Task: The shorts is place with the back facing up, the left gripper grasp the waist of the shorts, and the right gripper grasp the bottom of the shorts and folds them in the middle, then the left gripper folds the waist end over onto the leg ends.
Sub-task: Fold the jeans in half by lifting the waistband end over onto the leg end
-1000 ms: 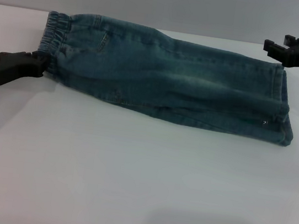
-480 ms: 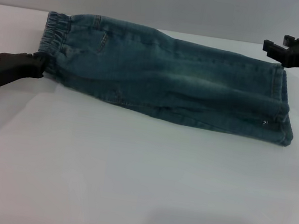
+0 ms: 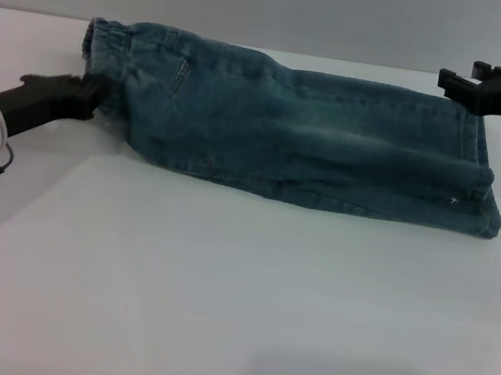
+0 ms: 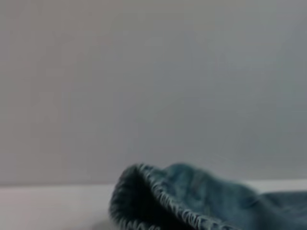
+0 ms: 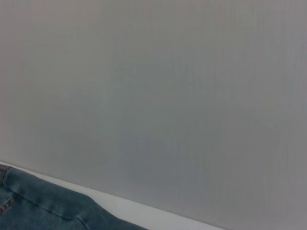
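My left gripper (image 3: 96, 91) is closed on the waist (image 3: 105, 39) of the shorts (image 3: 295, 133), which stretch lengthwise toward the leg ends (image 3: 482, 173), where my right gripper (image 3: 452, 81) waits, partly open.

The faded blue-green denim shorts (image 3: 304, 139) lay folded lengthwise on the table, the ruched waist (image 3: 107, 46) lifted at the left, the leg ends (image 3: 484, 183) flat at the right.
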You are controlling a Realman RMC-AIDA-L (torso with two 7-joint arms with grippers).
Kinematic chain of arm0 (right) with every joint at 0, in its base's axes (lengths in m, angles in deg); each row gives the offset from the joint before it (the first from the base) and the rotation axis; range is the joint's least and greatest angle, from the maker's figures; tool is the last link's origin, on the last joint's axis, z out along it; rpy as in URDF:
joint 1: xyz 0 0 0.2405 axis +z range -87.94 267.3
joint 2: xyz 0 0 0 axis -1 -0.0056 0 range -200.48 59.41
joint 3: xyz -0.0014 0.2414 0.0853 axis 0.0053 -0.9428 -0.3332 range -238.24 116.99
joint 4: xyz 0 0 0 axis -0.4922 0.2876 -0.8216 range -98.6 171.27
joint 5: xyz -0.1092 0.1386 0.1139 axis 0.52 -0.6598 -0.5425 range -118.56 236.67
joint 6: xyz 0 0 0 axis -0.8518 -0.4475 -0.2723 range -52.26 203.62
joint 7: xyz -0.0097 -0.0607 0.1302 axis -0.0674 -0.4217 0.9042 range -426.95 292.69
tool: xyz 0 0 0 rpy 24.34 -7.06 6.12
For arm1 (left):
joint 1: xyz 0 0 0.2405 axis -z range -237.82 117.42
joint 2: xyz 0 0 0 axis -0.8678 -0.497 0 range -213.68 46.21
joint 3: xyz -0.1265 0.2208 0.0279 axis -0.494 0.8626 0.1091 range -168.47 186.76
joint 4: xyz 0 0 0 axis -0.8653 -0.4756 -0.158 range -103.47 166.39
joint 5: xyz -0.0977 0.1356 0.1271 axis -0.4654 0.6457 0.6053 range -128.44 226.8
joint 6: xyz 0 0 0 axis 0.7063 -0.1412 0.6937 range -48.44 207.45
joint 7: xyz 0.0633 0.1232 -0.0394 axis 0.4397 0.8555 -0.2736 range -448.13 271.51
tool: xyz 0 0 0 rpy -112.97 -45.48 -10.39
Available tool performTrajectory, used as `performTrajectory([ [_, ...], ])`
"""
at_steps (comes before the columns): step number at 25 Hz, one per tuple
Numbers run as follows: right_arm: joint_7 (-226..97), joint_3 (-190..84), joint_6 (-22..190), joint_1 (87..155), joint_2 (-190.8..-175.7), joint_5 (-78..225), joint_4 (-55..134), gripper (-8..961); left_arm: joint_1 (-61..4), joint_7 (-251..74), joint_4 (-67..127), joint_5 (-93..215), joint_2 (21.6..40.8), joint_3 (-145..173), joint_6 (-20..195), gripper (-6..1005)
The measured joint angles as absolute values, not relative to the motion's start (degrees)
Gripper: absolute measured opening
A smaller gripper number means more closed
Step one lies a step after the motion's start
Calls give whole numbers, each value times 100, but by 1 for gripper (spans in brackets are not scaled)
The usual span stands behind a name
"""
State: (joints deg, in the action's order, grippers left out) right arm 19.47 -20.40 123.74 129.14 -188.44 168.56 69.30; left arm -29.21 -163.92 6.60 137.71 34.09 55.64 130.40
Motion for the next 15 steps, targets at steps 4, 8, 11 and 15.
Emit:
performTrajectory([
  [4, 1940, -2039, 12358, 12937, -18867, 16850, 6929, 558, -2898, -16394, 567, 13607, 3410, 5564, 13429, 98],
  [8, 1939, -2037, 12351, 13004, -18877, 16846, 6879, 558, -2835, -16414, 459, 13411, 3393, 5564, 13792, 95],
  [11, 1939, -2024, 12346, 13096, -18888, 16844, 6788, 558, -2803, -16534, 294, 13282, 3392, 5564, 14044, 93],
  [15, 1944, -1985, 12360, 13186, -18918, 16841, 6716, 557, -2757, -16771, 114, 12957, 3395, 5564, 14472, 91],
])
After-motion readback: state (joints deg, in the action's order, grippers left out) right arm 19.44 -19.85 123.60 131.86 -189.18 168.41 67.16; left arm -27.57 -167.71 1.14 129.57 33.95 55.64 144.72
